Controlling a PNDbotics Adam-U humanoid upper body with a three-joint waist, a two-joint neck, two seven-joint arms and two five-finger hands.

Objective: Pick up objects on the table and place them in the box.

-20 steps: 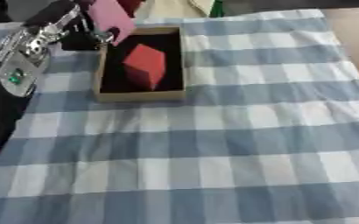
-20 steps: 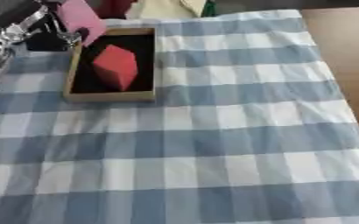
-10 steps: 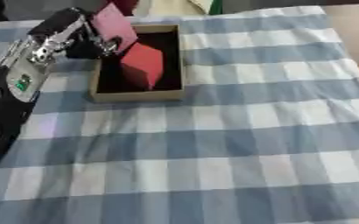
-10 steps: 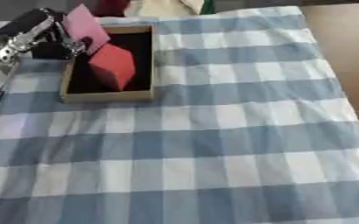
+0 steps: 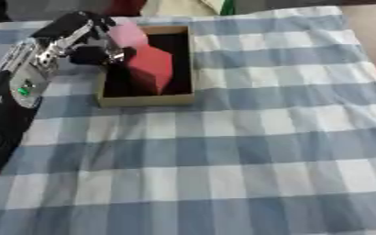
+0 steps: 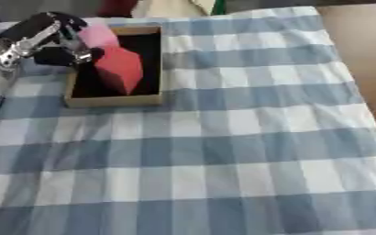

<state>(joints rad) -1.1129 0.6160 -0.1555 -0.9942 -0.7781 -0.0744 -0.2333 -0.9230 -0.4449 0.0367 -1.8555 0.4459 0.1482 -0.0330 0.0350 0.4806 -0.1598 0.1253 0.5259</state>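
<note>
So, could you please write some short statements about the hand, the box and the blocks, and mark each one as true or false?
1. The left hand holds a pink block over the box. True.
2. The box is empty. False: a red block is already inside it.
3. The pink block lies flat on the checked cloth, apart from the box. False: it is in the left hand, at the box's upper left corner.
4. The red block is bigger than the pink block. True, as far as the views show.
5. The right hand reaches toward the box. False: no right hand shows in either view.
</note>
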